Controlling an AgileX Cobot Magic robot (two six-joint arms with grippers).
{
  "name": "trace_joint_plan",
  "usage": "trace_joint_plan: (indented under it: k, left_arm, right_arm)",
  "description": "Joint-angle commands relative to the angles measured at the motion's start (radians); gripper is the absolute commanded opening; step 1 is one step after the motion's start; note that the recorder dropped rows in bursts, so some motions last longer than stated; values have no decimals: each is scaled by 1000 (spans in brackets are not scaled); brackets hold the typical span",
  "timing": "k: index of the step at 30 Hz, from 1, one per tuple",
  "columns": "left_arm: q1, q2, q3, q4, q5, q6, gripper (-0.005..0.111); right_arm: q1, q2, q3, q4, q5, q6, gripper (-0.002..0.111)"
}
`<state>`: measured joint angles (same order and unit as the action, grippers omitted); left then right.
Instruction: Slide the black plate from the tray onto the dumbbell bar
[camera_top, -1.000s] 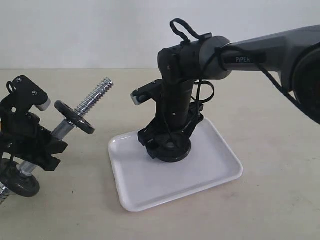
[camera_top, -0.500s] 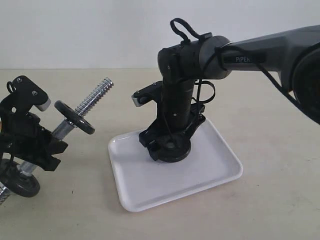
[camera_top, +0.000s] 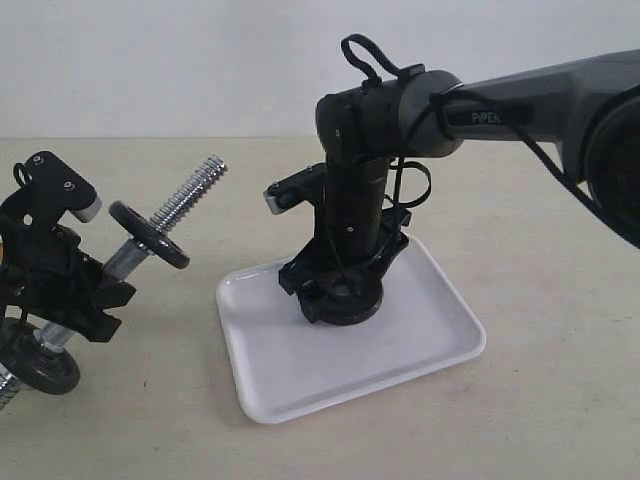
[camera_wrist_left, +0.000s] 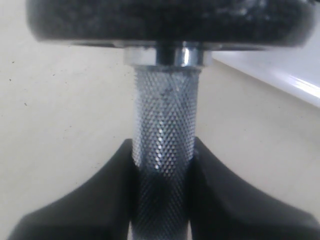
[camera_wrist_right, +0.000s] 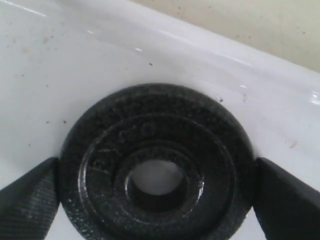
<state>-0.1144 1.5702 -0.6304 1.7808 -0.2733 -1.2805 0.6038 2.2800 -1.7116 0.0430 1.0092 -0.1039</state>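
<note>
A beige table (camera_top: 540, 420) is seen, with a white tray (camera_top: 300, 385) laid on it near the middle. The right gripper (camera_top: 342, 292) is lowered onto the tray, and its fingers (camera_wrist_right: 27, 200) are set against opposite edges of the black plate (camera_wrist_right: 205, 145), which is resting on the tray. To the left, the dumbbell bar (camera_top: 185, 205) is held tilted, threaded end up, clamped at its knurled middle by the left gripper (camera_wrist_left: 162, 150). A black disc (camera_top: 150, 235) is carried on the bar just above the grip, and another (camera_top: 40, 365) is seen at the low end.
</note>
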Motion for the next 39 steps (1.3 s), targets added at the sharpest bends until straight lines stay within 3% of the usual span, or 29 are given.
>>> trace_joint_plan:
  k: [1,7,39]
  left_arm:
    - [0,-57,-43,-36,-29,-12,4]
    - [0,-57,-43,-36,-29,-12,4]
    - [0,-57,-43,-36,-27,-12,4]
  right_arm:
    - [-2,33,20,90,61,-1,26]
    - [-2,33,20,102,72,-1,0]
    - [-2,-104,-105,96,196,-14,0]
